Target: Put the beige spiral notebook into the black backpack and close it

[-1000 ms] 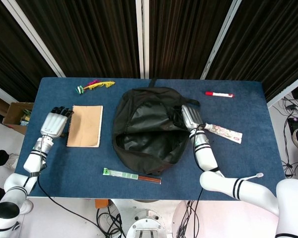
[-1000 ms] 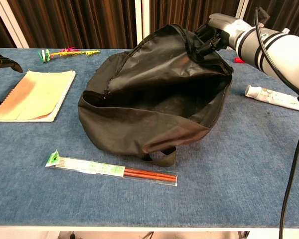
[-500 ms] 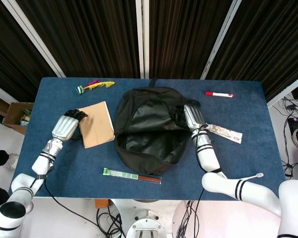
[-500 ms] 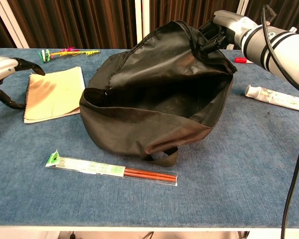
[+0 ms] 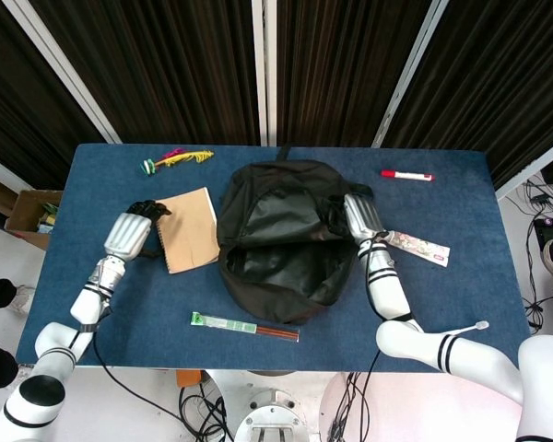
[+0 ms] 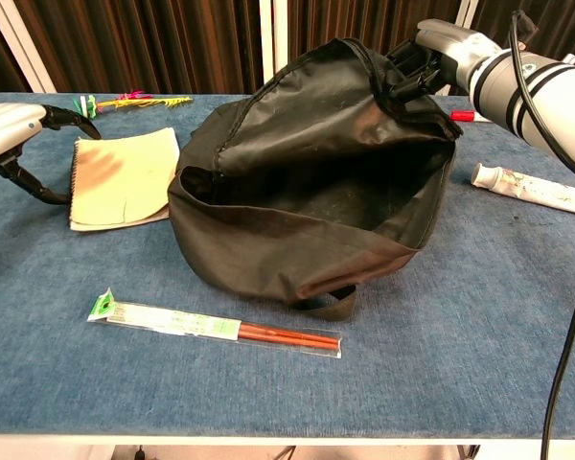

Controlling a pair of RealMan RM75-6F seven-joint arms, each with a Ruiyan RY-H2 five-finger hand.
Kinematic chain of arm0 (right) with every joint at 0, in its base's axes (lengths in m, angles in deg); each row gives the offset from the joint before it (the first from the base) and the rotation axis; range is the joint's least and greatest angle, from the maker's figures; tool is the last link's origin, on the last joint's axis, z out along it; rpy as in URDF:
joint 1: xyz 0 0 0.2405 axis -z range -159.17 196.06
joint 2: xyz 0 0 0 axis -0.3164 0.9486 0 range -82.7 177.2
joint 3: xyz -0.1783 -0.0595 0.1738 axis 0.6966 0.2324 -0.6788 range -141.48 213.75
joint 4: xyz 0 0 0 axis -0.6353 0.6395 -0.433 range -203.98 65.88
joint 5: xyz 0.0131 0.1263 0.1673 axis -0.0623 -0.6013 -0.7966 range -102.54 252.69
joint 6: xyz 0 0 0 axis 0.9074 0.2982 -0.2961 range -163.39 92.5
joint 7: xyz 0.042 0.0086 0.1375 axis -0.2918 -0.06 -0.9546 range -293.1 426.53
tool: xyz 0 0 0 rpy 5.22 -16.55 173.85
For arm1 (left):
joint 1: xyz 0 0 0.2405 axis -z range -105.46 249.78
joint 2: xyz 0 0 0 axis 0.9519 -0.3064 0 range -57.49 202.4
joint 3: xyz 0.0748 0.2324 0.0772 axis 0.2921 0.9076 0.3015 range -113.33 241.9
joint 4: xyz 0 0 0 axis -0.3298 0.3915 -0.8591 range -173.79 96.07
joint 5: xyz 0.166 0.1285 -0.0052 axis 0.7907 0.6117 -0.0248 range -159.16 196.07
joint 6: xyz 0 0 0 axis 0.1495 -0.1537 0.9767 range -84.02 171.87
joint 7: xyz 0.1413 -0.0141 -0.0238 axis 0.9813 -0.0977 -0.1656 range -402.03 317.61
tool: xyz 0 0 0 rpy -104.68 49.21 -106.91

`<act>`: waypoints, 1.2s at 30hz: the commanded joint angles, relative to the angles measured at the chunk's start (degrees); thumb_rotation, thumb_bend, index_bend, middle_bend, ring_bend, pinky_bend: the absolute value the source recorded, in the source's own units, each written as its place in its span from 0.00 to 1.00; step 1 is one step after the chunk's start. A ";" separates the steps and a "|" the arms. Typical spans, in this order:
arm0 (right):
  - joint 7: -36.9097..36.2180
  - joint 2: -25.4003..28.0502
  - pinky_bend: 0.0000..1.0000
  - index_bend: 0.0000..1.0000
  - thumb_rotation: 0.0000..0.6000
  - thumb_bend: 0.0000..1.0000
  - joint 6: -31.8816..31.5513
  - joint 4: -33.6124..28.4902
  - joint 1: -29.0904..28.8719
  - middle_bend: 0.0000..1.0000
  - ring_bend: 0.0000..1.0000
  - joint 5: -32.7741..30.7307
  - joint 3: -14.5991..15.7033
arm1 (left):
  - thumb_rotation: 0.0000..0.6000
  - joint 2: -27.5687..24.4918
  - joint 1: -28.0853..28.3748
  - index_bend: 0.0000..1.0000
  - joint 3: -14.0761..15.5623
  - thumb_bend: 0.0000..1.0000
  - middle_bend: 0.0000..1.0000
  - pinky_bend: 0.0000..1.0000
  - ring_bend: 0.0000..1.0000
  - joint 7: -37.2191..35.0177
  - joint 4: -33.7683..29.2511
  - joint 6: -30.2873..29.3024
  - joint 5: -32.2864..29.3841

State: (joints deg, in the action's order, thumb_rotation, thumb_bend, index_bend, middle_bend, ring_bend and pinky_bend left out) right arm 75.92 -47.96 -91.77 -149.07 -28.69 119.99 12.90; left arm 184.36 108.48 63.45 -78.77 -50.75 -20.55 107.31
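The beige spiral notebook [image 5: 190, 230] lies flat on our worktop [image 5: 461, 276] beside the black backpack [image 5: 286, 235]; our left hand [image 5: 132, 233] is open at its spiral edge, our right hand [image 5: 355, 215] holds the backpack's rim open.

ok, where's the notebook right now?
The beige spiral notebook lies on the blue table left of the open black backpack, its right edge against the bag, with the left robot hand at its spiral edge.
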 commanded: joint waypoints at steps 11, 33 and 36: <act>-0.57 -0.07 0.28 0.68 1.00 0.64 0.04 0.32 0.10 0.58 0.56 0.00 -0.19 | 1.00 2.32 0.80 0.33 -1.23 0.31 0.24 0.19 0.15 -2.33 1.48 -0.86 -1.41; -0.79 0.28 0.26 0.68 1.00 0.64 0.32 0.74 0.28 0.58 0.56 -0.47 -0.32 | 1.00 3.86 0.86 0.52 -0.94 0.28 0.27 0.19 0.17 -2.08 2.86 -3.52 -1.39; -0.76 0.29 0.26 0.68 1.00 0.64 0.36 0.75 0.27 0.58 0.56 -0.62 -0.34 | 1.00 4.05 0.87 0.57 -0.96 0.28 0.29 0.19 0.18 -1.98 2.92 -4.03 -1.42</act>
State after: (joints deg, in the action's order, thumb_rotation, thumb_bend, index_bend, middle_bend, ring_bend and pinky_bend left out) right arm 75.16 -47.67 -91.40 -148.32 -28.42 119.37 12.55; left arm 188.37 109.35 62.51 -80.76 -47.84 -24.53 105.91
